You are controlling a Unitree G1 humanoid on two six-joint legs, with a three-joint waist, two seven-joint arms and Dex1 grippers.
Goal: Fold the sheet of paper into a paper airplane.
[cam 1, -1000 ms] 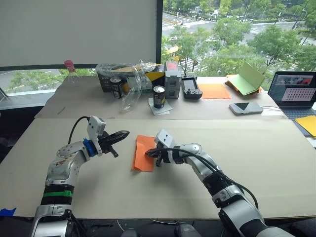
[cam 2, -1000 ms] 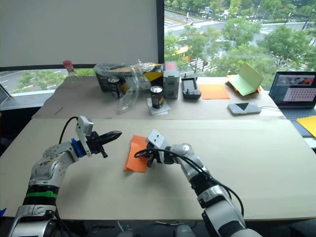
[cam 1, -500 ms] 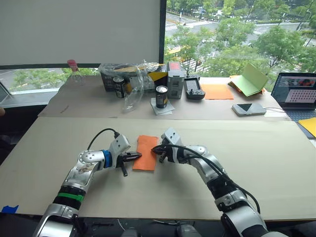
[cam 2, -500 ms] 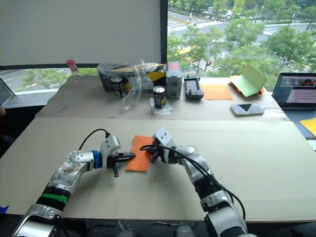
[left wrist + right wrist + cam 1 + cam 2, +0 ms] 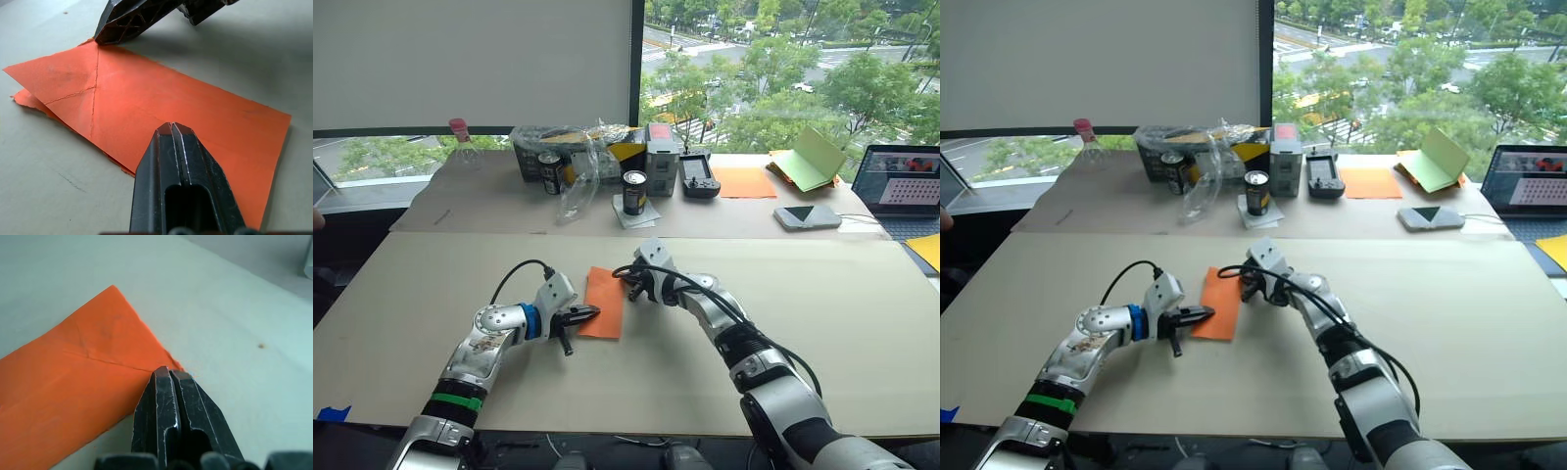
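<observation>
- I see the thin bright orange sheet of paper [image 5: 605,303] lying flat on the near beige table [image 5: 822,323], folded into a narrow upright strip with layered edges; crease lines cross its upper layer in the left wrist view.
- Left gripper [image 5: 590,313] — its two black fingers are pressed together, nothing between them; the tips rest on the middle of the paper's width, in its lower half; in the left wrist view the closed tips [image 5: 172,128] sit on top of the orange surface.
- Right gripper [image 5: 625,284] — fingers likewise closed on nothing, tips down at the paper's upper right edge; the right wrist view puts the closed tips [image 5: 167,374] right at the paper's edge where a crease line meets it; I cannot tell if they press the paper or the table just beside it.
- The two grippers sit at opposite sides of the strip, near each other.
- On the far table: a dark drink can [image 5: 632,192] on a white napkin, a crumpled clear plastic bag [image 5: 576,166], a black handheld controller [image 5: 693,177], a pale orange flat sheet [image 5: 738,181], a light green booklet [image 5: 808,157] propped open, a white smartphone [image 5: 803,216], an open laptop [image 5: 903,178].
</observation>
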